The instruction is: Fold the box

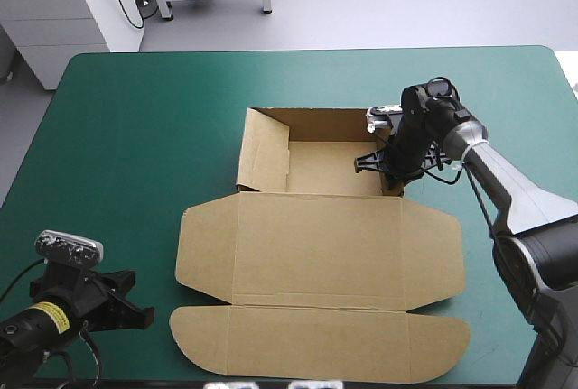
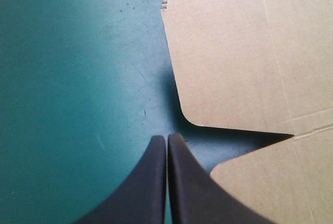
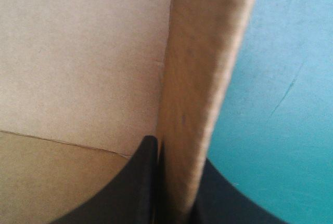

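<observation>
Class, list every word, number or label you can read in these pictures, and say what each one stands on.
No text can be read.
box: plain brown board, no print.
yellow label on the left arm: dark marks, too small to read.

No legible text or numbers.

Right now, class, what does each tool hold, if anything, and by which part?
The right tool grips the box by its raised right wall, one finger on each side. The left tool is shut and holds nothing.
</observation>
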